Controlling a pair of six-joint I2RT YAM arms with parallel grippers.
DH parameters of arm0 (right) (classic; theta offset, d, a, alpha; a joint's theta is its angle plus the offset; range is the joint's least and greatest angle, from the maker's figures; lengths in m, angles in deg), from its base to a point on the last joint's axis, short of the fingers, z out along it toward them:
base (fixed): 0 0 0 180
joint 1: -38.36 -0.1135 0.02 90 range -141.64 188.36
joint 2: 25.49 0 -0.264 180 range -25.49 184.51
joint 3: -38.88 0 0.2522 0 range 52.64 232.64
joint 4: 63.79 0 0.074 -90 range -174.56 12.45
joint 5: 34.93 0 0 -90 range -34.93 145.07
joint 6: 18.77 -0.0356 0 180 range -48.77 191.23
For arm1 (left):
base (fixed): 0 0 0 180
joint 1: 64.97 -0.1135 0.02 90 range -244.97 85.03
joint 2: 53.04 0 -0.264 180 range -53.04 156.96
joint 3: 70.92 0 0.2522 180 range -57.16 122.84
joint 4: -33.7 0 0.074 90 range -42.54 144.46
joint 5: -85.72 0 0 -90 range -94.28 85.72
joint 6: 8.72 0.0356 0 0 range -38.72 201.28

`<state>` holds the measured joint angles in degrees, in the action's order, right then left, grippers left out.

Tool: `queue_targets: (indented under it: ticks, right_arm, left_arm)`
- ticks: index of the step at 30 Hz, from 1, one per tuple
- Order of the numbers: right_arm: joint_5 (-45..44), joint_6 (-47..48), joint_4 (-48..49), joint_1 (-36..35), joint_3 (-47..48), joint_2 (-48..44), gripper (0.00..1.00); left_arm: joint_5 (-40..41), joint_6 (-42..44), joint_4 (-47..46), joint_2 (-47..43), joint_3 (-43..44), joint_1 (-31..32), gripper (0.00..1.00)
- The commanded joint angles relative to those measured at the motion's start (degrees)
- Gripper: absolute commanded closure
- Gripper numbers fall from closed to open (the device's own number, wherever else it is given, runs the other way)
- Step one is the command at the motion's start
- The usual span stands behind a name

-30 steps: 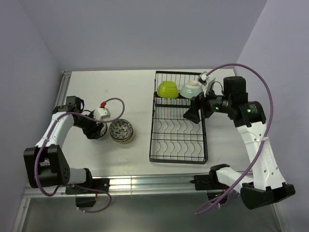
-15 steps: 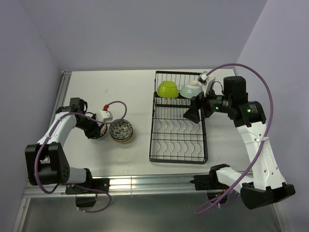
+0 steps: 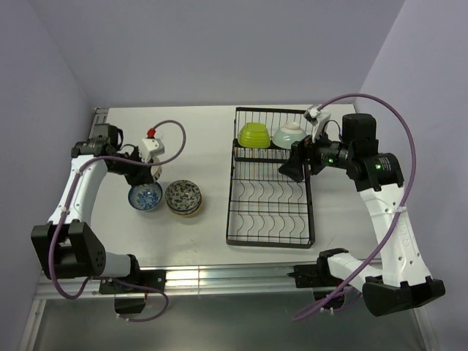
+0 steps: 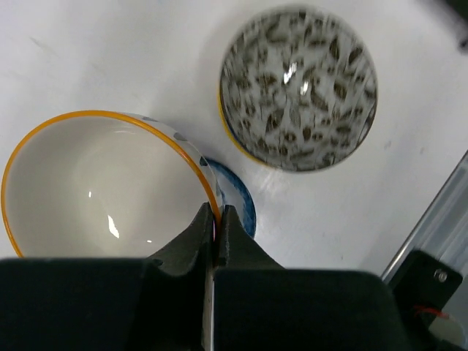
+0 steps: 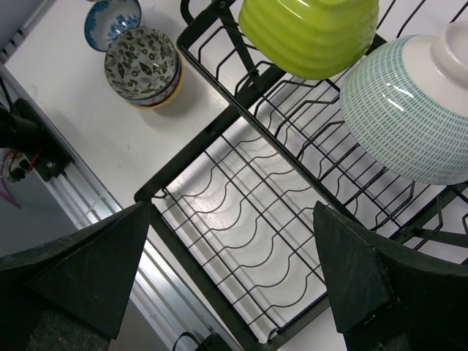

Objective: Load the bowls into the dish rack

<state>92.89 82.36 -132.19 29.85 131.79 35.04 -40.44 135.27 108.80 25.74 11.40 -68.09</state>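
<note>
My left gripper [image 4: 214, 218] is shut on the orange rim of a cream bowl [image 4: 95, 190] and holds it above the table. Under it a blue bowl [image 3: 145, 196] sits on the table, with a dark leaf-patterned bowl [image 3: 183, 197] just right of it. The black wire dish rack [image 3: 270, 219] stands at centre right. A lime green bowl [image 3: 254, 134] and a pale mint bowl [image 3: 290, 134] rest upside down in its raised far section. My right gripper [image 5: 234, 270] hangs open over the rack's plate slots [image 5: 248, 219], with nothing between its fingers.
A metal rail [image 3: 219, 274] runs along the near table edge by both arm bases. Another rail [image 3: 95, 135] lines the left edge. The right arm's purple cable [image 3: 387, 110] loops above the rack's far right corner.
The left gripper closed on the cream bowl's rim and lifted it up and back, uncovering the blue bowl it sat in. The right arm barely shifted.
</note>
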Motion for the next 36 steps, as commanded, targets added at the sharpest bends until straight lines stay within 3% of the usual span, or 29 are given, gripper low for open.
queue_targets:
  ticks: [1,7,12,15,16,19,25,28,36]
  right_arm:
    - [3.57,-2.08,3.39,2.18,2.05,0.55,0.00]
    - [5.59,-2.08,2.52,4.64,5.21,2.22,0.00]
    - [7.96,-2.08,0.93,8.07,6.98,2.75,0.00]
    - [8.49,-1.73,0.84,11.15,6.54,2.40,0.00]
    - [8.76,-1.73,1.02,11.59,5.93,2.31,0.00]
    - [10.43,-1.99,1.11,13.17,4.35,1.70,0.00]
    - [10.16,-1.82,0.76,15.19,3.02,1.08,0.00]
    - [10.43,-1.82,0.67,15.89,3.29,1.17,0.00]
    - [10.43,-1.91,0.58,16.51,3.02,1.78,0.00]
  left_arm:
    - [-10.93,-5.47,1.33,-3.37,5.53,0.13,1.00]
    - [-22.08,-14.78,-1.74,-5.74,6.24,1.88,1.00]
    - [-34.13,-25.76,-10.07,-10.82,0.28,2.67,1.00]
    - [-36.08,-47.34,-27.70,-17.49,-8.23,6.01,1.00]
    - [-35.65,-60.98,-41.51,-19.26,-13.74,7.67,1.00]
    - [-30.74,-78.79,-60.73,-24.89,-23.07,12.58,1.00]
    - [-16.50,-104.82,-81.25,-27.54,-32.77,23.74,1.00]
    - [-9.73,-110.67,-82.08,-26.67,-33.66,29.55,1.00]
    - [-1.20,-123.24,-105.60,-18.24,-37.52,44.67,1.00]
